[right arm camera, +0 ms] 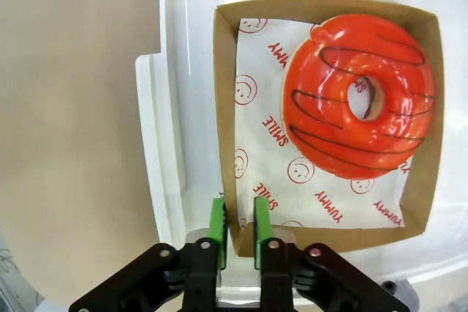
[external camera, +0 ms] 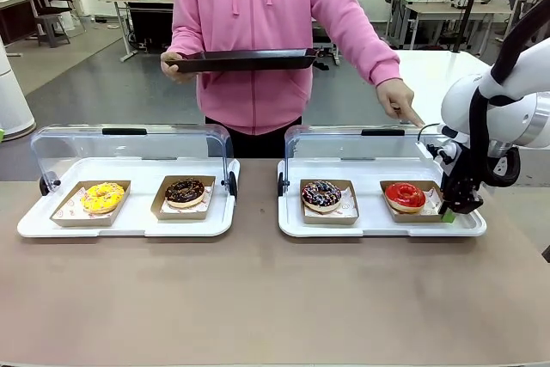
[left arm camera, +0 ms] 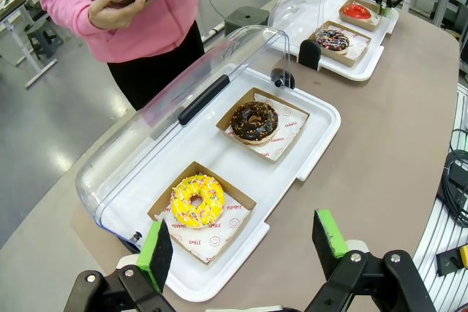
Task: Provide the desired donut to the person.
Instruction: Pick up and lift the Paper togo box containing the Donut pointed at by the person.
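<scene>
The red-glazed donut [external camera: 405, 196] [right arm camera: 358, 96] lies in a brown cardboard tray [right arm camera: 225, 107] at the right end of the right white serving tray [external camera: 378, 228]. My right gripper [external camera: 451, 210] [right arm camera: 239, 235] stands at that cardboard tray's right edge, its green pads closing on the tray's wall near a corner. The person [external camera: 258, 40] in a pink hoodie stands across the table, pointing a finger [external camera: 411, 114] down at the red donut and holding a black tray [external camera: 241, 60] in the other hand. My left gripper [left arm camera: 241, 246] hangs open high up to the left of the left serving tray.
A sprinkled chocolate donut [external camera: 321, 195] shares the right serving tray. The left serving tray [external camera: 129, 225] holds a yellow donut [external camera: 103, 198] and a chocolate donut [external camera: 185, 192]. Both clear lids [external camera: 129, 148] stand flipped open behind. Bare brown tabletop [external camera: 258, 298] lies in front.
</scene>
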Action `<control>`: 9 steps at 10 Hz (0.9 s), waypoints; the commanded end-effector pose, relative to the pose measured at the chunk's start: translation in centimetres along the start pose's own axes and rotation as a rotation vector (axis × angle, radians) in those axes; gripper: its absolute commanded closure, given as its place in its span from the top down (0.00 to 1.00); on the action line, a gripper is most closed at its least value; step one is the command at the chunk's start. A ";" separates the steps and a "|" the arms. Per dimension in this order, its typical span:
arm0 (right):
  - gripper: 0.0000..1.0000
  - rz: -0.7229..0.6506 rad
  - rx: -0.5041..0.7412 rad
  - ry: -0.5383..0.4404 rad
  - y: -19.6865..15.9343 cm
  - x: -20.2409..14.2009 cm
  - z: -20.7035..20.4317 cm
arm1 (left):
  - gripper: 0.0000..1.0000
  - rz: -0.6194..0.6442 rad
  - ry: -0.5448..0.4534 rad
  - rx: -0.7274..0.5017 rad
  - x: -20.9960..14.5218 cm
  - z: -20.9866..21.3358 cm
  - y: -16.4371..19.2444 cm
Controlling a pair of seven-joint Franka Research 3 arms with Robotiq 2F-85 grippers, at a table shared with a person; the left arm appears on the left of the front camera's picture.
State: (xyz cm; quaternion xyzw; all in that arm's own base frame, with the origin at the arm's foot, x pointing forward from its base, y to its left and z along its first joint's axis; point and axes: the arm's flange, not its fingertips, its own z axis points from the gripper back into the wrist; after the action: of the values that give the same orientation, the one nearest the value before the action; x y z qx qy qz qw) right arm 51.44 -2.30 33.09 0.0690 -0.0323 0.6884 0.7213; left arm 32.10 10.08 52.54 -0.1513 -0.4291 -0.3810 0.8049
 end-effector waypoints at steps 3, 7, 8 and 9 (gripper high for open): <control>0.00 0.000 0.004 0.043 0.0 0.4 -0.5 | 1.00 0.006 -0.003 -0.002 0.1 0.1 0.0; 0.00 0.105 -0.026 -0.035 5.6 1.6 4.8 | 1.00 0.006 -0.003 -0.002 0.1 0.1 0.0; 0.00 0.102 -0.055 -0.031 8.2 2.3 7.1 | 1.00 0.006 -0.003 -0.002 0.1 0.1 0.0; 0.00 0.150 -0.051 -0.049 10.9 3.2 9.7 | 1.00 0.006 -0.003 -0.002 0.1 0.1 0.0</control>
State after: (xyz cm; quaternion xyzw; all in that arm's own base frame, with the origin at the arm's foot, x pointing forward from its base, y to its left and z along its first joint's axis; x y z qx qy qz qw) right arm 44.64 -0.42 41.25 0.0587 -0.0572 0.7206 0.6885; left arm 32.12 10.07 52.52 -0.1510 -0.4285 -0.3810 0.8052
